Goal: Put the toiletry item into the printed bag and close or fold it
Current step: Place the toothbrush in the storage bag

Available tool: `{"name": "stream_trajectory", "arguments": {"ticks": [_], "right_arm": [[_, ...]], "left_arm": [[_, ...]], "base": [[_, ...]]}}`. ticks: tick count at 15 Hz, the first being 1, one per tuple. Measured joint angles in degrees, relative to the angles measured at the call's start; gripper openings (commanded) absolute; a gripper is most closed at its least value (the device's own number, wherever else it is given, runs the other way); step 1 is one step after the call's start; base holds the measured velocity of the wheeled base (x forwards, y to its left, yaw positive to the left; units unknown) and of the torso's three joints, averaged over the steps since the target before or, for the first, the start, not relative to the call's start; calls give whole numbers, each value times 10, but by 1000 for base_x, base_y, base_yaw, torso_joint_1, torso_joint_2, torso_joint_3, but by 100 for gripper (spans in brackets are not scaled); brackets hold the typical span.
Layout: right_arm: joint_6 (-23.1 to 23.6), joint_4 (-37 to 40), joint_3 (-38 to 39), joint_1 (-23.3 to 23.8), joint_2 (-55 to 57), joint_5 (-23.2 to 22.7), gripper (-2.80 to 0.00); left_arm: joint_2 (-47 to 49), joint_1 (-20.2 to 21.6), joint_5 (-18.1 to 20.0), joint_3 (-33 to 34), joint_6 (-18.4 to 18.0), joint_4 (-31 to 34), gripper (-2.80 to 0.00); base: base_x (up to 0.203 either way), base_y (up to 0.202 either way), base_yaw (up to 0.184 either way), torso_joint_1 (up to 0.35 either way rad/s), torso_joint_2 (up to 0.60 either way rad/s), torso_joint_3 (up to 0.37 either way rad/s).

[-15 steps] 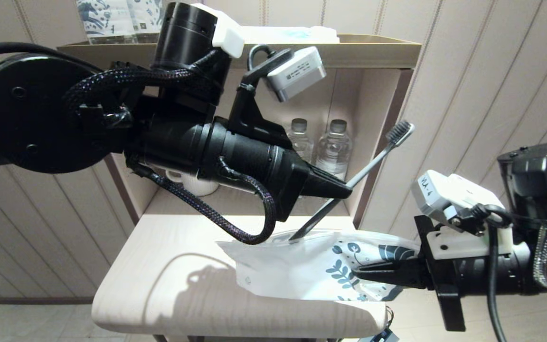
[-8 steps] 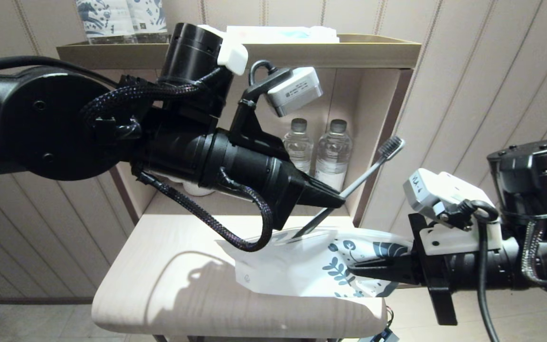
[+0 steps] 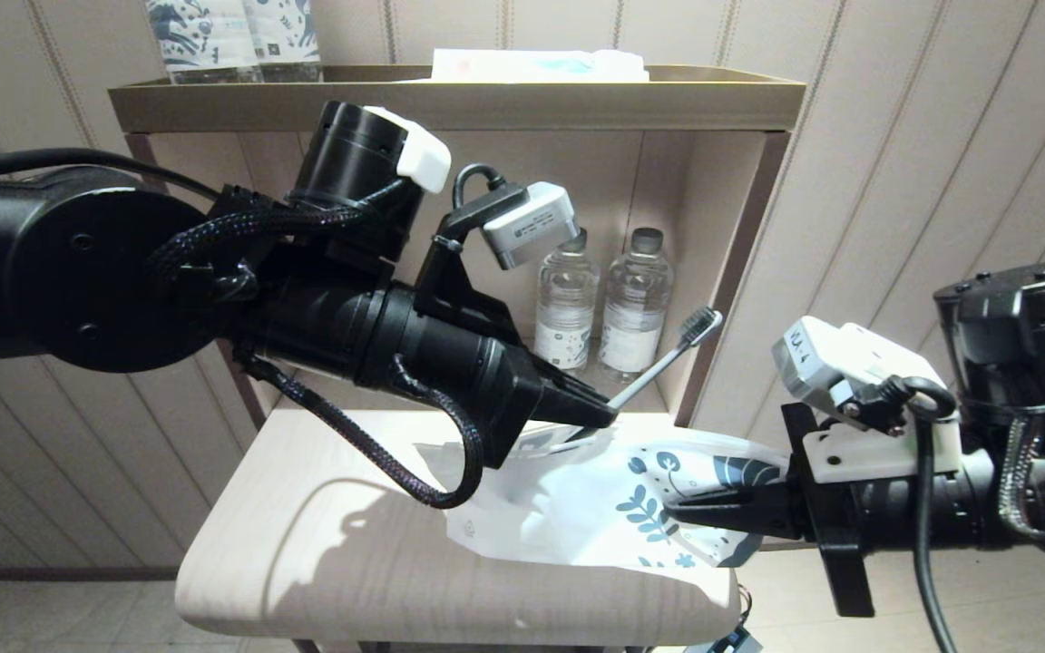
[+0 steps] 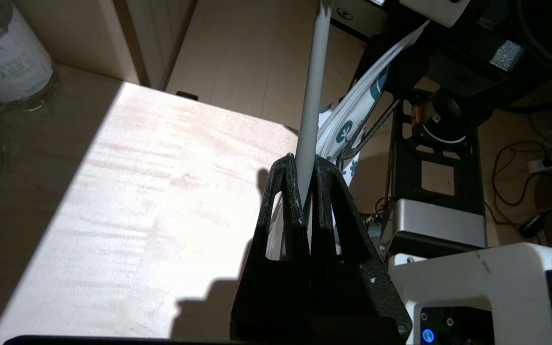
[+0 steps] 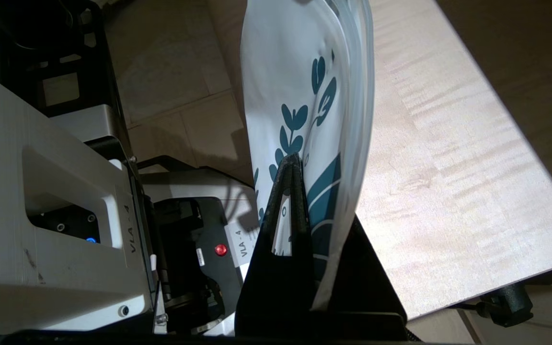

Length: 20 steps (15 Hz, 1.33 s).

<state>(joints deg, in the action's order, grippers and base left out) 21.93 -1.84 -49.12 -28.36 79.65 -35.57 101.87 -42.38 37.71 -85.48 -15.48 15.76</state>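
Above the pale wooden surface (image 3: 323,544), the left hand (image 3: 600,415) was clenched on the grey toothbrush (image 3: 663,363) — bristle end tilted up toward two water bottles (image 3: 600,304) on the shelf, its lower end at the mouth of the printed bag (image 3: 577,508). The right hand (image 3: 681,517) gripped the bag's leaf-printed end, holding it partly lifted off the surface — the plain end lay on the wood.

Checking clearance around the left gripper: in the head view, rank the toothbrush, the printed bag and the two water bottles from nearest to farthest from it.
From the left gripper:
1. Toothbrush, clamped in it.
2. Printed bag, just below on the table.
3. Water bottles, back in the shelf.
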Motion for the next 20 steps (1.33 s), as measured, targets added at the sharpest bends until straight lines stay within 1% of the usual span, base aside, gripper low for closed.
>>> {"name": "stream_trajectory", "arguments": {"ticks": [2,6,8,12,15,20], "right_arm": [[0,1,0,0,0,0,-280],[0,0,-1,0,1,0,-280],[0,0,-1,0,1,0,-280],[0,-1,-3,0,1,0,-280],[0,-1,-5,0,0,0,-280],[0,-1,-8,0,-1,0,-280]], "left_arm": [[-5,8,1,18,-17,-1,-280],[-14,13,0,41,-29,0,-280],[-19,19,2,48,-43,2,-280],[-30,23,0,61,-47,3,-280],[-38,26,0,72,-65,5,-280],[-44,27,-1,83,-68,6,-280]], "base": [[0,0,0,0,0,0],[0,0,0,0,0,0],[0,0,0,0,0,0],[0,0,0,0,0,0],[0,0,0,0,0,0],[0,0,0,0,0,0]]}}
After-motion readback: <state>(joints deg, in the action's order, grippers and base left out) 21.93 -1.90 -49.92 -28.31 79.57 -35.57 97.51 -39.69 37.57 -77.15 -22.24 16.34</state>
